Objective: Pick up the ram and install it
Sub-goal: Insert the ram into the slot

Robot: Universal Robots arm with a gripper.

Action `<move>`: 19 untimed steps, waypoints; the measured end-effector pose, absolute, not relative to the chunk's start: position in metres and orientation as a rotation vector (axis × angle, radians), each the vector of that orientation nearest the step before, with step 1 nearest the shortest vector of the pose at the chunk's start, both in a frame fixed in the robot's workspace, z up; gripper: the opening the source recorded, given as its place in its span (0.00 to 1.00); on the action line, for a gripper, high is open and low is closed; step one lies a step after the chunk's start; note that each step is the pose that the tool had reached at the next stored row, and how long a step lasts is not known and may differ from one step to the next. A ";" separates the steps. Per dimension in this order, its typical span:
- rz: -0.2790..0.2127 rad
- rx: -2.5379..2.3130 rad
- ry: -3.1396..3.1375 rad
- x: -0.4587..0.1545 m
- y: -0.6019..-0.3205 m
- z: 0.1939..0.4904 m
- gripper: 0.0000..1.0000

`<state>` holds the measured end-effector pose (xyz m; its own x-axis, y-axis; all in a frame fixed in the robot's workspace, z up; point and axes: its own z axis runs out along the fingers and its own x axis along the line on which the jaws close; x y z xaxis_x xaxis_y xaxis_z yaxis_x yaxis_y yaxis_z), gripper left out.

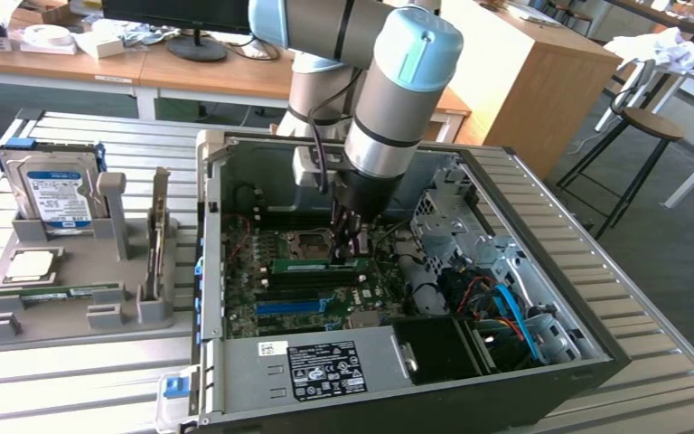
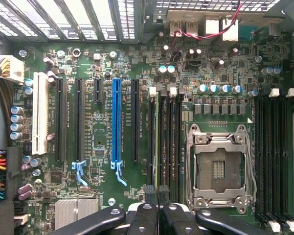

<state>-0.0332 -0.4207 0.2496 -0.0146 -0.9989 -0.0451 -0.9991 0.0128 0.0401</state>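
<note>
Down in the open case [image 1: 211,226] the gripper [image 1: 353,259] hangs, jaws pressed together, right at one end of the ram [image 1: 314,265], which stands on edge in a motherboard [image 1: 263,271] slot, stretching toward the exterior view's left.

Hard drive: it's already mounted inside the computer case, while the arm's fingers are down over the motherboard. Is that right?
Not quite. The exterior view shows the hard drive standing upright in the grey holder outside the computer case, on that view's left. The fingers are down over the motherboard.
</note>
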 end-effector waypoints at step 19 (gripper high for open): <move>0.094 -2.202 2.232 -0.035 -0.421 0.245 0.11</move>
